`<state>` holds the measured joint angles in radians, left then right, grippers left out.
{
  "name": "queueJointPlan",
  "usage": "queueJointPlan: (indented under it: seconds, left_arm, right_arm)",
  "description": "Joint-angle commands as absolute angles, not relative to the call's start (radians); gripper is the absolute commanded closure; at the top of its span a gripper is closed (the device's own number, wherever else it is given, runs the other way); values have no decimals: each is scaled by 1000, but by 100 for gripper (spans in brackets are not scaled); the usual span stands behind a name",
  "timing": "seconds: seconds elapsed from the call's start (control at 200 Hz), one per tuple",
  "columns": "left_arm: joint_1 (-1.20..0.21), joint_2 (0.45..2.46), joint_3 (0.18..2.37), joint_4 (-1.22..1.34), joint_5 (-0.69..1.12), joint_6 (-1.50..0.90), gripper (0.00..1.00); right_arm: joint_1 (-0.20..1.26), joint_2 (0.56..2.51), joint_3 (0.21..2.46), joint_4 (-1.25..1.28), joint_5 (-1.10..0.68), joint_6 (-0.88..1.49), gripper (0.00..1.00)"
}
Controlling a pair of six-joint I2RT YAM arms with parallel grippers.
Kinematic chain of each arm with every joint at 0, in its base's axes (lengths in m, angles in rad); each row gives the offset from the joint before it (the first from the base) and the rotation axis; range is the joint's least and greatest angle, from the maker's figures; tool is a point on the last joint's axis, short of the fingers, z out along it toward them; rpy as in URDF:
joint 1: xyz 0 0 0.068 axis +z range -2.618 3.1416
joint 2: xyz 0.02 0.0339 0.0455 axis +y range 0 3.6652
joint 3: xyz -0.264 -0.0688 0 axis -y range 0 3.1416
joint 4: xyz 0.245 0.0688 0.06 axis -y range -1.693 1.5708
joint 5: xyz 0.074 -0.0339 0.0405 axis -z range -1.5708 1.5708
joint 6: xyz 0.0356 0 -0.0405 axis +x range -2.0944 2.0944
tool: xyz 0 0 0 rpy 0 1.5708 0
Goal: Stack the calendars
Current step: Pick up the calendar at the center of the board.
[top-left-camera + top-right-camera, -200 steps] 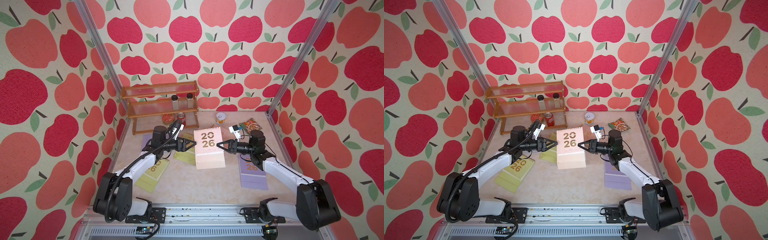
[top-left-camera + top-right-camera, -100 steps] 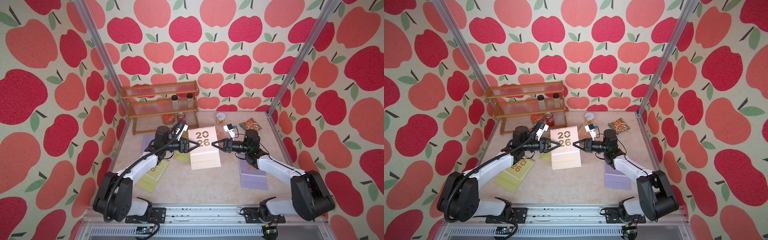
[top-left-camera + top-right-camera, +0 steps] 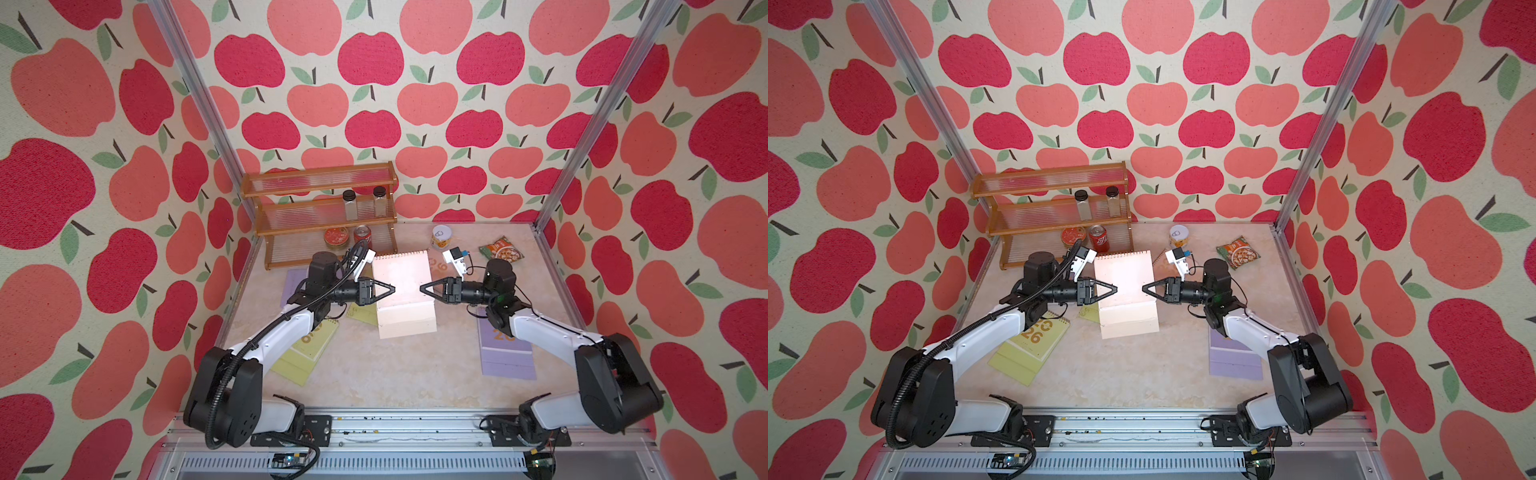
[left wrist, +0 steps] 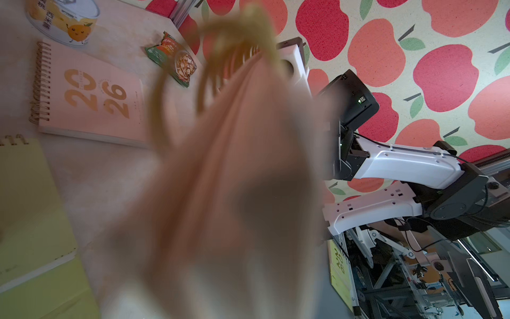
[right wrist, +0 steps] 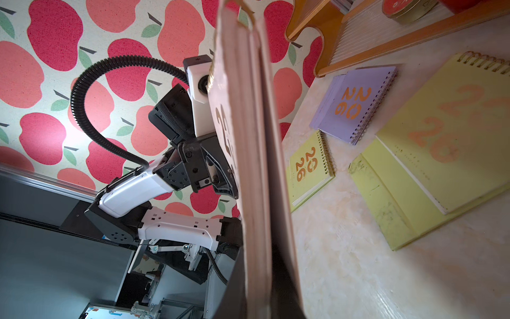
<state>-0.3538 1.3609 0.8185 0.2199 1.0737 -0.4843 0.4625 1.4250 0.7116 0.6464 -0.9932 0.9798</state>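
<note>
**Pink calendar gripped on both sides over mid-table**

**Position.** The pink calendar [image 3: 403,299] is held up over the middle of the table [image 3: 395,374]. Its long axis runs front to back, and its spiral edge points toward the rack [image 3: 320,208]. In both top views a plain face is turned upward.

**Jaws.** The left gripper [image 3: 390,287] is clamped on the left long edge. The right gripper [image 3: 423,287] is clamped on the right long edge. Both grip about mid-length, and their tips face each other across the sheet.

**Count: six calendars.**
- Pink, two: the held one and a second pink calendar [image 4: 91,105], which lies flat behind it.
- Yellow-green, two: a yellow-green calendar [image 3: 307,349] lies diagonally under the left arm, spiral end to the rear. A second yellow-green calendar [image 3: 362,319] is partly hidden beside the held one.
- Lilac, two: a lilac calendar [image 3: 507,353] lies front to back under the right arm. A second lilac calendar [image 3: 294,282] lies just in front of the rack.

**Other items.** There are two jars [image 3: 351,203], one flat tin [image 3: 336,237], one red can [image 3: 362,237], one white can [image 3: 440,237] and one snack packet [image 3: 500,249].

**Clearance.** The front centre of the table is bare. The rack takes up the rear left corner, and the lilac calendar under the right arm lies near the right wall.
</note>
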Motion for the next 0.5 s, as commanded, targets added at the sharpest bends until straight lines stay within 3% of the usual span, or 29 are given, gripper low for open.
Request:
queueJointPlan:
  seconds: [0.0,0.405,0.495]
  left_arm:
    - [-378,1337,834,177,1071,-396,100]
    - [-332,1223,767,72,997,-420,100]
    - [-369,1243,785,11,943,-409,100]
  right_arm:
    - [489,1406,766,506,-962,938,97]
    - [386,1286,865,-69,-804,600,36]
    - [363,1256,904,-234,-702,493,27]
